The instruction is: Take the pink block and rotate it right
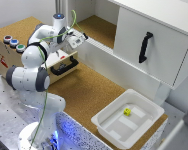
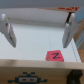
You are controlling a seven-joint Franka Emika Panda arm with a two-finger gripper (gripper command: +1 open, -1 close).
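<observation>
Inside the open wooden drawer (image 1: 61,62) on the cork worktop (image 1: 89,90), the pink block (image 2: 54,55) lies flat near the drawer's front wall, apart from the tool (image 2: 38,31), whose fingers (image 2: 7,30) stand spread wide above it, gripping nothing.

From the exterior view I see my arm (image 1: 36,60) as a chain of rounded, glossy white shells with dark grey to black bands at the joints, standing on a broad white base with a blue glow at its foot. A thin yellow-green cable (image 1: 45,100) hangs along its length from the wrist down to the base. In the wrist view the end effector (image 2: 37,30) shows two pale, whitish fingers (image 2: 8,31).
</observation>
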